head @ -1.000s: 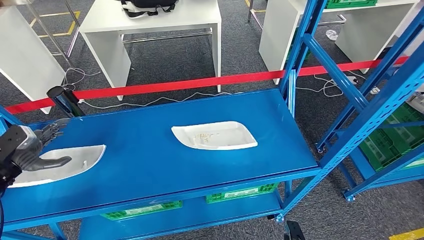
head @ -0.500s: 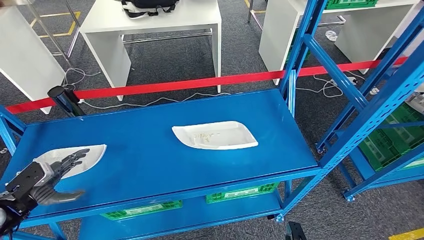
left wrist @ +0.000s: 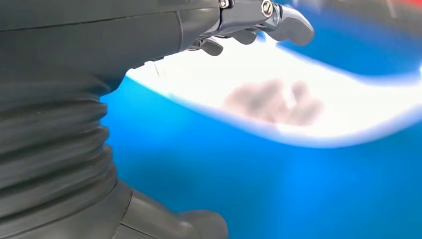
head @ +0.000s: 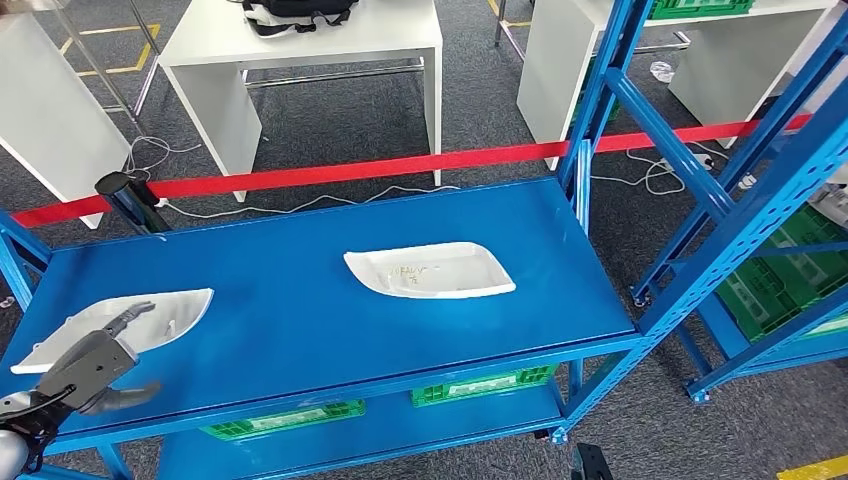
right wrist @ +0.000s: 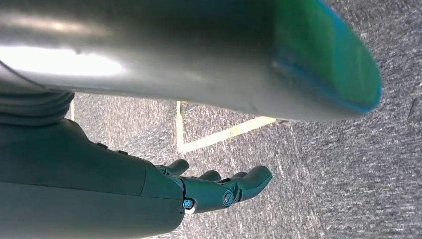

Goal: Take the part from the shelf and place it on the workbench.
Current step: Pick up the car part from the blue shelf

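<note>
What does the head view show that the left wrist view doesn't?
Head view alone: a second white part mid-shelf, the red barrier tape, white tables and green crates below. Left wrist view alone: the fingers close up, apart, holding nothing, their shadow on the part. Both: the left hand, the near white part and the blue shelf.

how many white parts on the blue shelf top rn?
2. One white part sits mid-shelf; the other white part lies at the left end, beside the left hand.
</note>
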Motion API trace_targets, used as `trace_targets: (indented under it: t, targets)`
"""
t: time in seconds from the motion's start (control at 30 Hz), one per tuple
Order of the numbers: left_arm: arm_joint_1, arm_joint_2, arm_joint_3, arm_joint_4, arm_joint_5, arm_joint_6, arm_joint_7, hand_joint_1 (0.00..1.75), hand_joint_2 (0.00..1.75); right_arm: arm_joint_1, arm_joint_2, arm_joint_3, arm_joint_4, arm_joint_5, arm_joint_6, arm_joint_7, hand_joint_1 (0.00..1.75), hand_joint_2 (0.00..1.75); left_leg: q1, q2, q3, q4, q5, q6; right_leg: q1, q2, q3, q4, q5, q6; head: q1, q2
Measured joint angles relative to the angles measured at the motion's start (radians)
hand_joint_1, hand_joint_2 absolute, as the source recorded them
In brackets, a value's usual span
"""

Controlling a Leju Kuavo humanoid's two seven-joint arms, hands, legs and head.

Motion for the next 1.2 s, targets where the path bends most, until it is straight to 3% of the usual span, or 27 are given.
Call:
trace_targets:
  t: [0.27, 0.53, 0.7, 0.93, 1.2]
  targets:
    - [0.054, -0.06, 0.016, -0.082, -0.187, 0.398, 0.017, 0.0, 1.75, 0.001, 0.007, -0.005, 0.0, 0.002, -0.007, -0.008, 0.0, 0.0, 0.0, 0.0, -0.001, 0.001, 0.0, 0.0, 0.0, 0.0, 0.0, 0.0, 0.0, 0.0, 0.0, 0.0]
    - [0.097, -0.113, 0.061, -0.152, -0.187, 0.51, -0.018, 0.0, 1.75, 0.001, 0.01, -0.008, 0.0, 0.007, -0.006, -0.013, 0.0, 0.0, 0.0, 0.0, -0.001, 0.001, -0.001, 0.002, 0.0, 0.0, 0.0, 0.0, 0.0, 0.001, 0.0, 0.0]
    - [0.123, -0.115, 0.081, -0.17, -0.177, 0.517, -0.031, 0.0, 1.75, 0.001, 0.01, -0.008, 0.0, 0.011, -0.004, -0.017, 0.0, 0.0, 0.0, 0.0, -0.001, 0.001, -0.001, 0.002, 0.0, 0.0, 0.0, 0.0, 0.0, 0.001, 0.0, 0.0]
    - [0.124, -0.104, 0.077, -0.16, -0.219, 0.445, -0.019, 0.0, 1.75, 0.001, 0.01, -0.008, 0.0, 0.018, 0.001, -0.018, 0.0, 0.0, 0.0, 0.0, -0.001, 0.001, -0.001, 0.002, 0.0, -0.001, 0.0, 0.0, 0.0, 0.001, 0.0, 0.0]
    - [0.071, -0.091, 0.063, -0.108, -0.252, 0.393, -0.005, 0.0, 1.75, -0.002, 0.01, -0.01, 0.0, 0.019, 0.002, -0.011, 0.0, 0.0, 0.0, 0.0, -0.002, 0.002, 0.0, 0.003, 0.0, -0.001, 0.0, 0.0, 0.001, 0.001, 0.0, 0.0]
